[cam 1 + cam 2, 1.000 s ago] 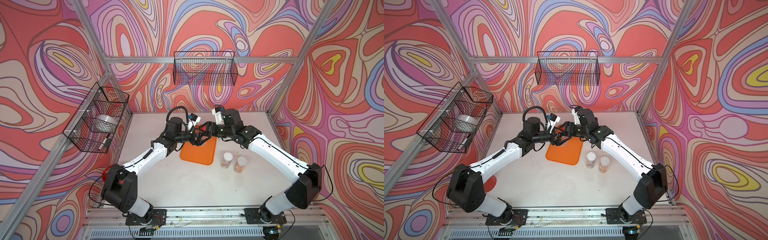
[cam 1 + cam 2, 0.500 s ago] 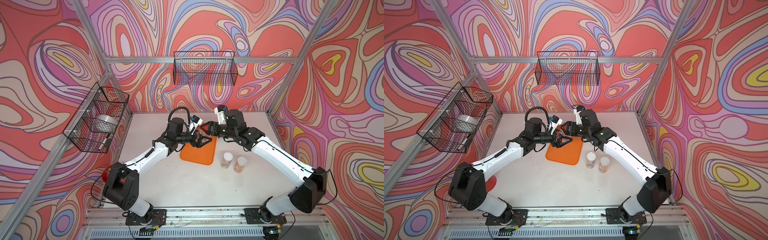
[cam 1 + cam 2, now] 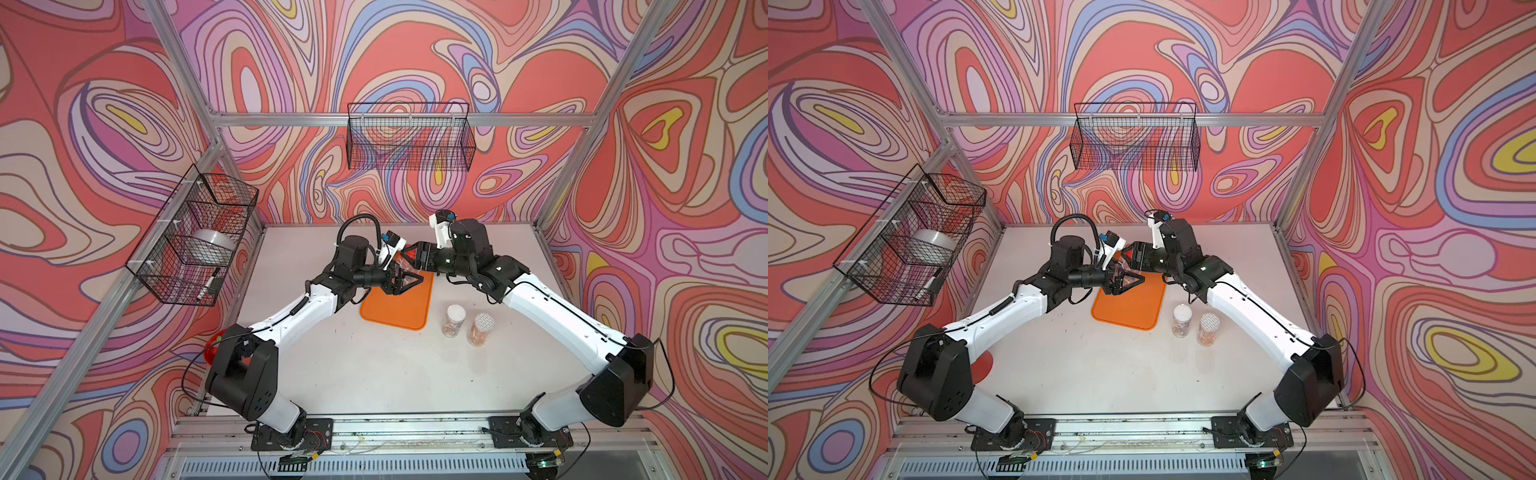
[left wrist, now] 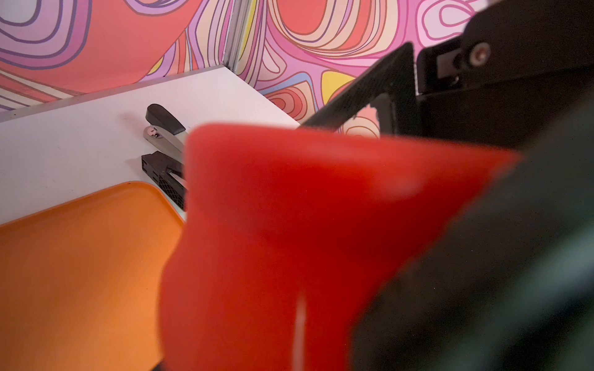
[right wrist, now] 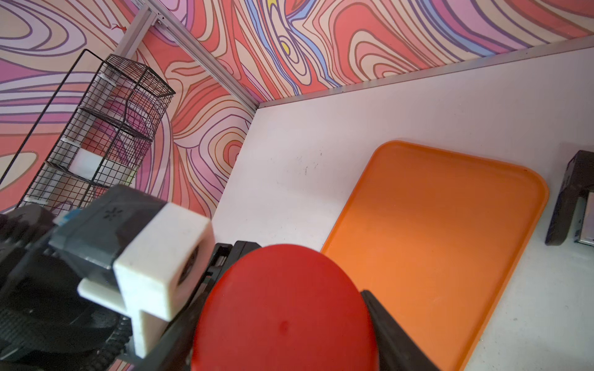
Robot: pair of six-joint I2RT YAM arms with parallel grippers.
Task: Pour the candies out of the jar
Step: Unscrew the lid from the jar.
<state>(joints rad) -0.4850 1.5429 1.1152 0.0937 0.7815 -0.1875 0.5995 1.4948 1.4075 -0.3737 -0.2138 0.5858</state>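
Observation:
A small clear jar (image 3: 400, 264) with a red lid (image 3: 410, 252) hangs above the far end of the orange tray (image 3: 397, 309). My right gripper (image 5: 284, 324) is shut on the lid (image 5: 283, 308), one black finger (image 5: 390, 331) on each side. My left gripper (image 3: 409, 281) reaches in from the other side, its open jaws around the jar's body. The blurred red lid (image 4: 289, 225) fills the left wrist view and hides those jaws. I cannot make out candies in this jar.
Two more jars (image 3: 455, 321) (image 3: 481, 329) with white lids and orange-brown contents stand right of the tray. A black stapler (image 4: 164, 128) lies right of the tray. Wire baskets hang on the left wall (image 3: 195, 237) and the back wall (image 3: 409, 139).
The left gripper's tip has dropped a little toward the tray and its jaws have narrowed. The right arm has shifted slightly right, still holding the lid.

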